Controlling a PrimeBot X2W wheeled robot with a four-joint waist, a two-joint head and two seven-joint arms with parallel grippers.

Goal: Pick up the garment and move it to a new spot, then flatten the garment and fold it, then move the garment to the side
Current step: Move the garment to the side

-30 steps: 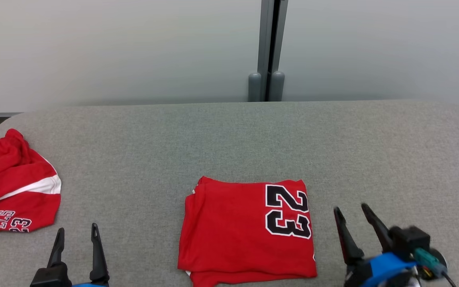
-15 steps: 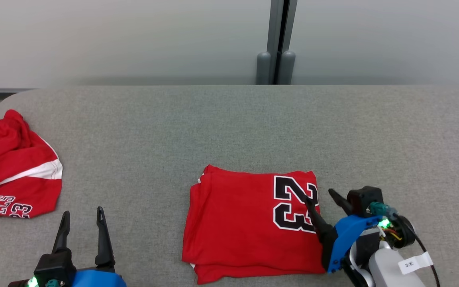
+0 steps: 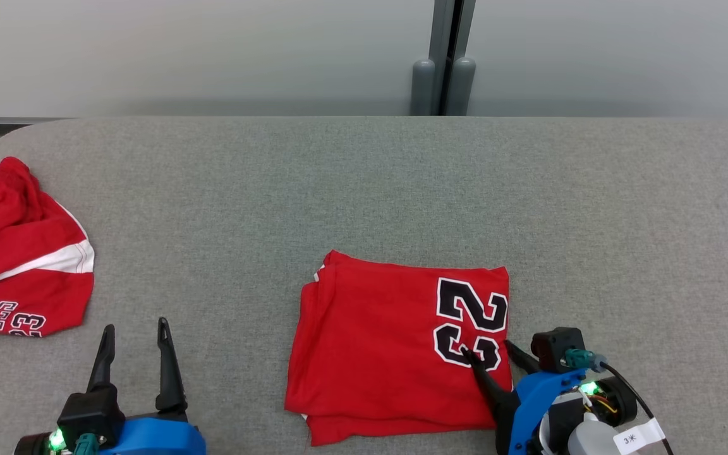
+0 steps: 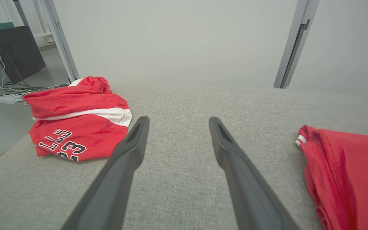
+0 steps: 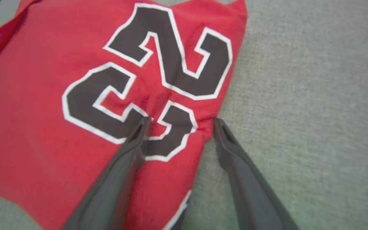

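Red cloth folded into a rough rectangle is the garment (image 3: 395, 354) we are handling; it lies flat on the grey fabric table (image 3: 364, 189), with its right-hand edge running between the jaws of our right gripper (image 3: 486, 347). Those jaws stand wide apart and are clamped on nothing. One finger rests its tip on the black, white-edged number 23 (image 3: 471, 322), at the lower digit. The other finger comes down on the bare table just outside the hem, its tip touching or all but touching the edge of the cloth; we cannot tell which. Most of the garment spreads away to the left of these jaws, and only a narrow strip of it sits inside the gap.

Our left gripper (image 3: 136, 325) is also spread wide and holds nothing; between its fingers we see only grey table. The garment's stacked left edge lies off to the right of these jaws, well apart from them. A second red garment (image 3: 19, 253), crumpled, with white bands and black lettering, lies to their left and a little beyond the fingertips, near the table's edge. Past both sets of jaws the table ends at a pale wall (image 3: 212, 50) with a grey post (image 3: 443, 57).
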